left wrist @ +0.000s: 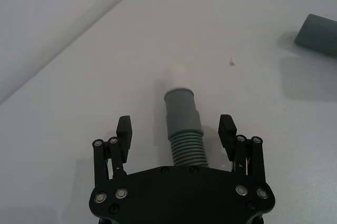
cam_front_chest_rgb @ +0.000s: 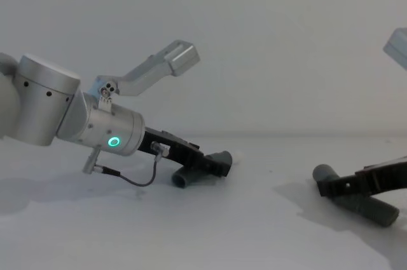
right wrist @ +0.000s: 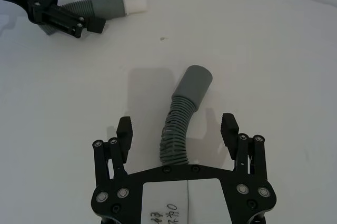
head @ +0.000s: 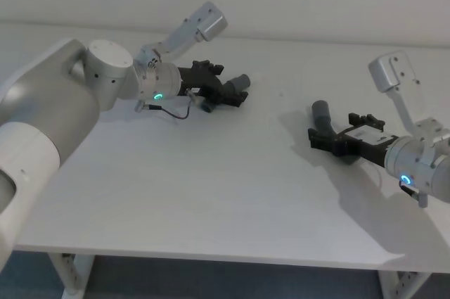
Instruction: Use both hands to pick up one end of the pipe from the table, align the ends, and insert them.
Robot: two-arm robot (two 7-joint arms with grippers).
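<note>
Presently: grasp step, both pipe pieces lying on the table, neither one gripped.
The shorter piece, ribbed dark grey with a smooth cuff and a pale white tip, lay flat on the matte white table between the spread fingers of my left gripper. The longer piece, curved, with a smooth socket cuff, lay likewise inside my right gripper, also spread. Judged next: close on the ribbing, lift, line tip to socket.
</note>
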